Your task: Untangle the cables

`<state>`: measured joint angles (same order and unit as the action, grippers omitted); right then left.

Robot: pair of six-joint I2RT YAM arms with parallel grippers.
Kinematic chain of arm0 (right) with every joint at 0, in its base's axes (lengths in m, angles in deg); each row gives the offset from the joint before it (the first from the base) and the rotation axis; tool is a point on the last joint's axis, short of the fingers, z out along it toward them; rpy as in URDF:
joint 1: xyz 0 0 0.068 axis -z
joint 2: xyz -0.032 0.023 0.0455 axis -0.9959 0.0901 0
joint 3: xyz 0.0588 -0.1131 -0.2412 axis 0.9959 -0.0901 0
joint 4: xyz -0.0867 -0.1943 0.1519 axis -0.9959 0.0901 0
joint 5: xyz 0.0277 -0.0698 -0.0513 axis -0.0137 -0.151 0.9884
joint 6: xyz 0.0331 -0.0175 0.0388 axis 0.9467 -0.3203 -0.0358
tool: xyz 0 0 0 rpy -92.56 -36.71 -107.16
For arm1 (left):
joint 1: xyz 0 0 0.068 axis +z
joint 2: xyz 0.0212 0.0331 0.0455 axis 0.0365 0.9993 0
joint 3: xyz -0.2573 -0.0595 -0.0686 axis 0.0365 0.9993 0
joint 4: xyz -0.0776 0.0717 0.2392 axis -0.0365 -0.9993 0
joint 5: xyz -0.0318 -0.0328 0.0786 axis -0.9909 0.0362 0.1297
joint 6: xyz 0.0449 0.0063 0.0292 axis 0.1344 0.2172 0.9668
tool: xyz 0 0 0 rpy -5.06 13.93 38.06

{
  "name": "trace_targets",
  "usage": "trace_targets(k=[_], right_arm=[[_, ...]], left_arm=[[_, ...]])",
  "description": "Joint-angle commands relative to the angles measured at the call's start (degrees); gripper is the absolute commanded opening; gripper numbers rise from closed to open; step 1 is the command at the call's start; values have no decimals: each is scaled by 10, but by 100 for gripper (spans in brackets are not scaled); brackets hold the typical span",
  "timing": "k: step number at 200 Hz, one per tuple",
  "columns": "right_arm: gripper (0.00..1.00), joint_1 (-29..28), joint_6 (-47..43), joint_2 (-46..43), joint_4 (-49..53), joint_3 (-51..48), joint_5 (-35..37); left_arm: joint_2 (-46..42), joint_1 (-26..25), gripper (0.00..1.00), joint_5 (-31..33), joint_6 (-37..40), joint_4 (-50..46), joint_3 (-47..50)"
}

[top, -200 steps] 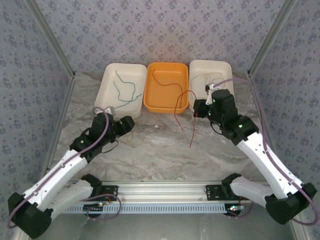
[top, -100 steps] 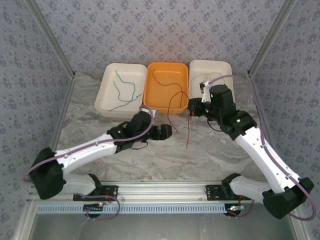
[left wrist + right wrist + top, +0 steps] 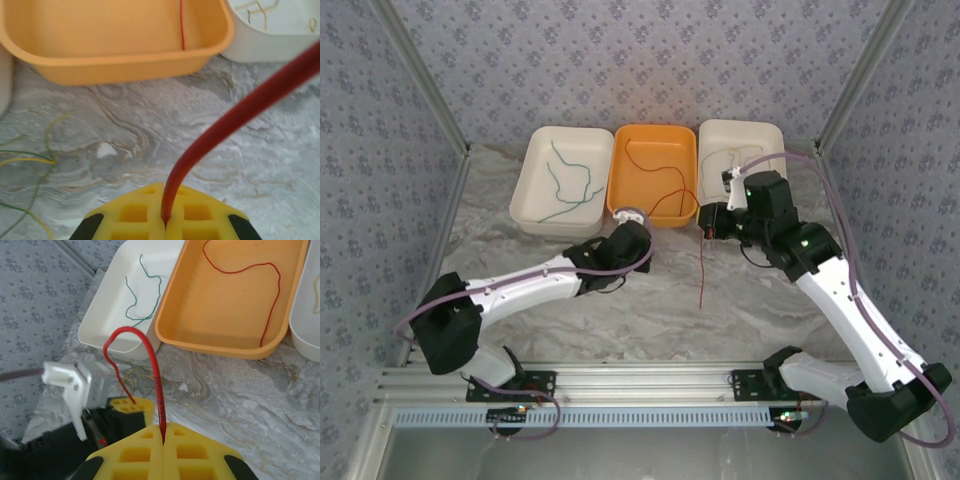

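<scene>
Red cable (image 3: 154, 367) is pinched at two places. The right gripper (image 3: 164, 434) has its yellow pads pressed together on it. From that seam the cable climbs, arches over and drops to the left gripper (image 3: 131, 405), just beyond and to the left in the right wrist view, whose pads are likewise clamped on it. In the left wrist view the same cable rises out of the closed seam and sweeps up to the right, out of focus. From above, a further length of it trails from the right gripper toward the near edge over the marble table (image 3: 650, 300); whether that end touches the surface I cannot tell. On the table to the left of the left gripper lie loose thin wires (image 3: 35, 162), green and yellow, curled across one another. Beyond the grippers, three trays stand side by side along the far edge. The orange tray (image 3: 617, 175) in the middle holds a second red cable (image 3: 240, 271), lying on its floor. The left white tray (image 3: 532, 190) holds a green cable (image 3: 141, 318), and the right white tray (image 3: 260, 47) holds a yellow-tan cable (image 3: 260, 7). Behind the trays rises a patterned wall (image 3: 640, 60).
</scene>
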<state>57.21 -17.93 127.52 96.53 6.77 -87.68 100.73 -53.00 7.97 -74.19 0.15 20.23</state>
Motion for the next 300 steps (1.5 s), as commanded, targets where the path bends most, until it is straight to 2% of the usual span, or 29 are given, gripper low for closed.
trace_targets(k=[1, 21, 41, 68, 94, 120, 151, 169, 180, 183, 193, 197, 215, 249, 265, 277, 293, 300], right_arm=[[0, 6, -37, -14, 47, 17, 7], [0, -2, -65, -18, 82, 8, 42], [0, -38, -92, -20, 116, -5, 91], [0, -114, -120, -13, 132, -39, 154], [0, -193, -145, 31, 165, -36, 225], [0, -235, -152, 59, 166, -45, 225], [0, -235, -147, 52, 163, -55, 218], [0, -218, -146, 48, 162, -45, 204], [0, -188, -143, 46, 151, -34, 178], [0, -178, -143, 46, 148, -31, 170], [0, -144, -141, 49, 135, -22, 142], [0, -132, -139, 51, 133, 2, 132], [0, -83, -132, 79, 133, 56, 106], [0, -19, -104, 156, 113, 157, 66], [0, 5, -83, 201, 104, 208, 55], [0, 20, -66, 232, 99, 246, 49], [0, 36, -49, 277, 92, 301, 42], [0, 40, -42, 296, 92, 326, 40]], left_arm=[[-17, 19, 0, 66, 66, -48, -29], [-38, 39, 0, 106, 141, -91, -55], [-53, 64, 0, 146, 241, -111, -82], [-41, 119, 0, 124, 348, -129, -139], [-9, 135, 0, 123, 477, -98, -173], [26, 141, 0, 143, 555, -55, -201], [56, 143, 0, 151, 598, -27, -227], [64, 143, 0, 156, 613, -13, -227], [69, 144, 1, 156, 614, -10, -228], [71, 144, 5, 155, 613, -13, -230], [77, 144, 35, 154, 609, -23, -233], [79, 144, 43, 154, 607, -25, -233], [81, 145, 60, 159, 589, -28, -223], [53, 165, 72, 123, 478, -78, -212], [27, 183, 76, 53, 432, -107, -202], [16, 195, 77, 17, 420, -133, -198], [7, 206, 77, 13, 397, -176, -198], [-2, 214, 77, -7, 382, -191, -196]])
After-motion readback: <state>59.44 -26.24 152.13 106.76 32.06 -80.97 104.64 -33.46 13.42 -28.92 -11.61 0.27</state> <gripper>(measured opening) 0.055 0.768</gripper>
